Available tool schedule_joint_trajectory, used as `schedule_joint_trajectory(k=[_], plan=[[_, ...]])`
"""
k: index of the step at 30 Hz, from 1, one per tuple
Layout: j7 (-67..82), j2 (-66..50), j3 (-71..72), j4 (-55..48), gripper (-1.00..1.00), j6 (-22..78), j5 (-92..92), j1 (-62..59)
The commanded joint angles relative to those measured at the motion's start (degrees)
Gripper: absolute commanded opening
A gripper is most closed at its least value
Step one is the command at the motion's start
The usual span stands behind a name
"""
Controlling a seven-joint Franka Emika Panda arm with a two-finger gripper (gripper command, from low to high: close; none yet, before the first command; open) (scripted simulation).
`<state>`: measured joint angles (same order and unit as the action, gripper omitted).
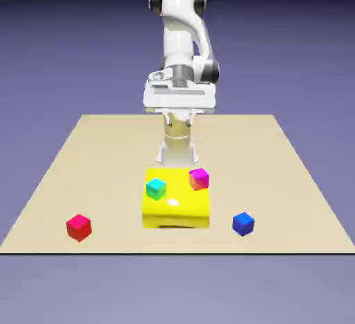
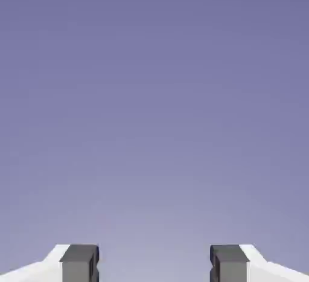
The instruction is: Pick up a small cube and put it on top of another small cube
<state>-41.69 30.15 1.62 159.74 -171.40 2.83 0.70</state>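
Landmark: yellow block (image 1: pixel 177 201). Blue cube (image 1: pixel 243 224) is on the table (image 1: pixel 277 194), off the block's exterior-view right side, well apart from it, by the near edge. Gripper (image 1: pixel 179 120) is up high on the block's far side, nothing in it, fingers spread wide. So from the fingers the cube lies down, toward the camera and to the exterior view's right. Hand view has only backdrop between the tips, no cube, so I'd say the hand needs to pitch down as it comes across. Cube has no long axis; looks turned a bit, so match the jaws to a face pair. Single arm, no choice there. My read: pre-grasp, nothing stacked by the gripper; which cube is the base I can't tell.
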Motion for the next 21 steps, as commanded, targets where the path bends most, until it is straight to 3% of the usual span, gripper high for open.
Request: schedule_joint_trajectory(k=[1, 21], plan=[[0.6, -2.1, 1.3, -1.0, 0.0, 2.2, 2.3, 0.0], [13.4, -43.6, 28.2, -22.0, 0.0, 45.4, 49.2, 0.1]])
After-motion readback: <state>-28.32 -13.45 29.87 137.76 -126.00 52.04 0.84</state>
